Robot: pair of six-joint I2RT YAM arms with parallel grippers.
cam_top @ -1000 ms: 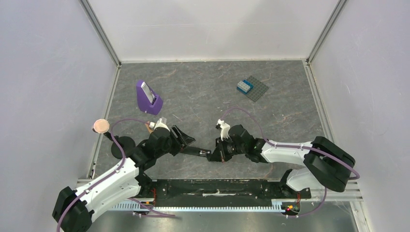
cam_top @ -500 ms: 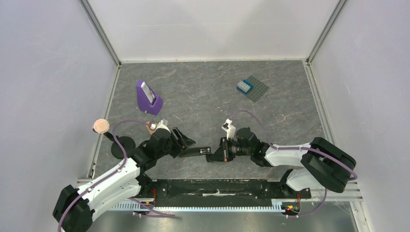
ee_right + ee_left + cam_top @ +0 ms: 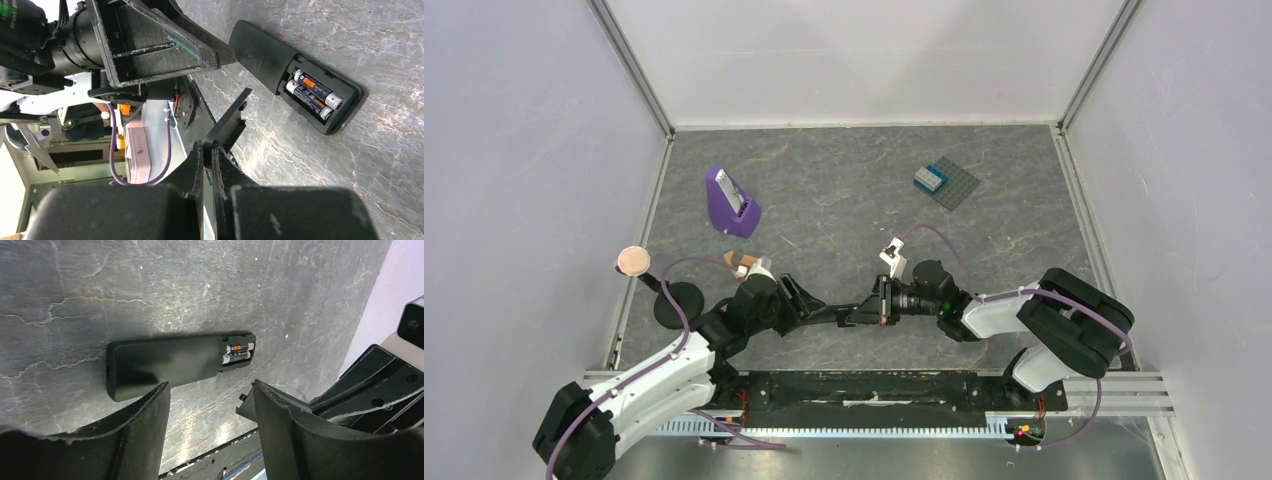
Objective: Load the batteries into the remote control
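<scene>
Shut tight, the right claw (image 3: 210,146) pinches 1 thin black cover plate (image 3: 227,122) edge-on, just beside the remote control (image 3: 265,55). The left claw (image 3: 210,387) gapes wide with nothing between its 2 fingers (image 3: 145,430). 1 fingertip sits at the remote's long edge, and whether it touches cannot be told.

1 remote control lies flat on the table (image 3: 380,150), back side up, between the 2 claws in the near part of the table. Its long axis runs roughly left to right in the top view, slightly slanted. The open compartment end points toward the right arm and the closed end toward the left arm. 2 batteries (image 3: 312,92) sit in that compartment side by side, each lying along the remote's long axis and each with an orange band.

Farther out, 1 purple stand (image 3: 731,200) is at the left rear. 1 dark grey studded baseplate (image 3: 959,188) carrying 1 blue brick (image 3: 930,178) is at the right rear. 1 round copper-coloured disc (image 3: 633,261) is at the left edge.
</scene>
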